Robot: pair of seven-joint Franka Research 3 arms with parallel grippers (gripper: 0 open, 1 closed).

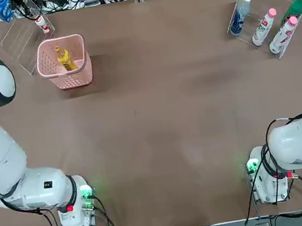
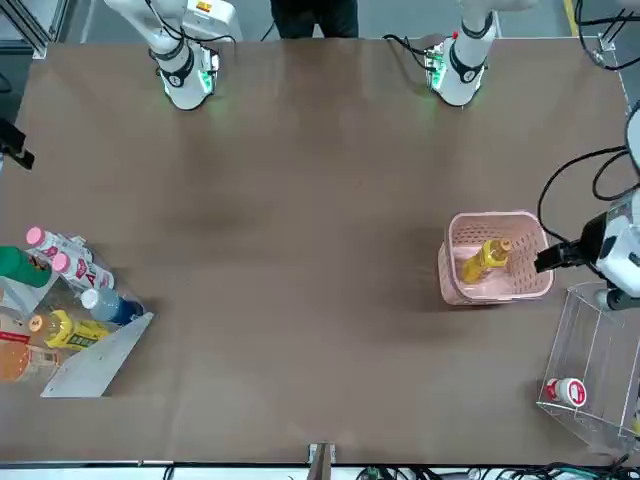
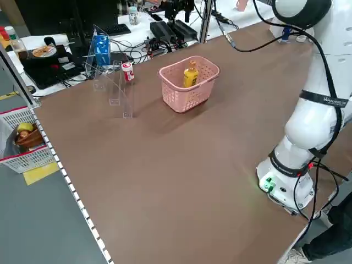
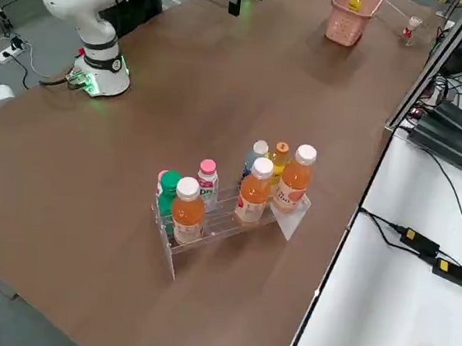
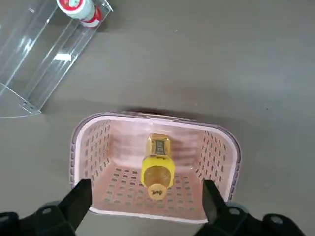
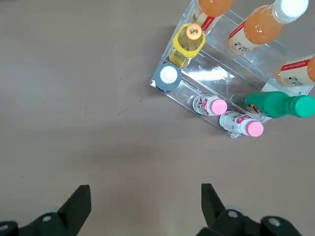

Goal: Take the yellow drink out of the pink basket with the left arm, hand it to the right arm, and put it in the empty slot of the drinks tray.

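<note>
- One clear rack (image 1: pixel 20 43) sits at the far left of the tabletop (image 1: pixel 157 117), with a red-and-white container (image 1: pixel 42 23) in it and a blue packet (image 1: pixel 3 9) close by.
- The left gripper (image 5: pixel 147 186) hangs near the pink basket, its two fingers spread wide and nothing between them.
- Just right of the rack is the pink basket (image 1: pixel 64 62), resting on the tabletop; the yellow drink (image 1: pixel 65 58) is inside it, its cap up.
- Toward the middle, a person (image 2: pixel 315 18) in dark trousers is at the robot's edge of the tabletop, between the two arms.
- The right gripper (image 6: pixel 145 188) is out over the tabletop's right side, near the drinks tray; it is released too, fingers well apart, holding nothing.
- At the far right stands the clear drinks tray (image 6: pixel 211 76). Eight bottles ring its vacant centre slot: three orange ones, one yellow, one blue with a white cap, one green and two with pink caps.
</note>
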